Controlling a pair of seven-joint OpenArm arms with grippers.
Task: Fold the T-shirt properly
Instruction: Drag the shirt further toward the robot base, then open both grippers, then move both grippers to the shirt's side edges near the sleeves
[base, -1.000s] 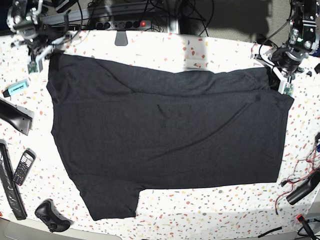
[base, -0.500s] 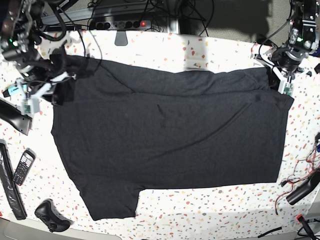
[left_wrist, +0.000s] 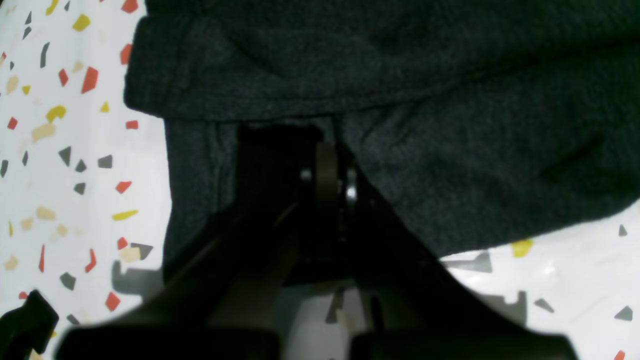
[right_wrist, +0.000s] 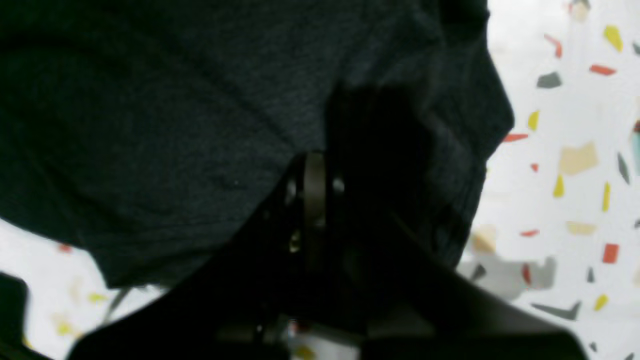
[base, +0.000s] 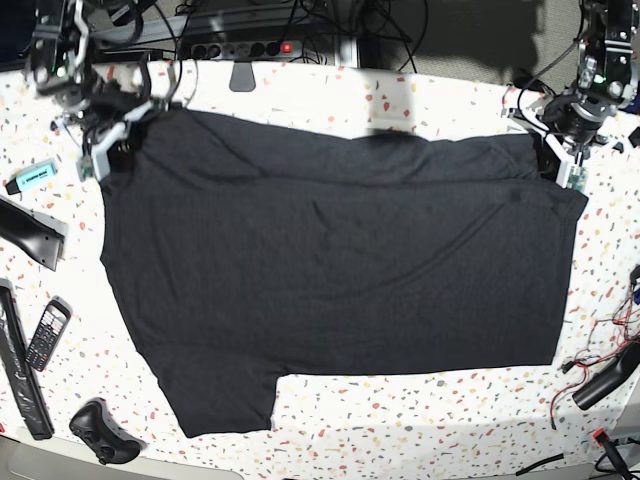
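We are pinching the large, soft black cloth T-shirt (base: 330, 270), lying spread across the speckled white tabletop (base: 420, 430), at its far corners: left fingers (left_wrist: 327, 170) and right fingers (right_wrist: 315, 190) are both gripping limp, light fabric.

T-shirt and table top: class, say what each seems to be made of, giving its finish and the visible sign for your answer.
The T-shirt: soft knitted cloth, probably cotton jersey, matt black. It creases and folds, and the left wrist view shows a fine fuzzy weave.

The table top: a smooth white surface with red, yellow and grey chips, terrazzo-patterned. Soft reflections suggest a slight gloss; whether it is stone or printed laminate cannot be told.
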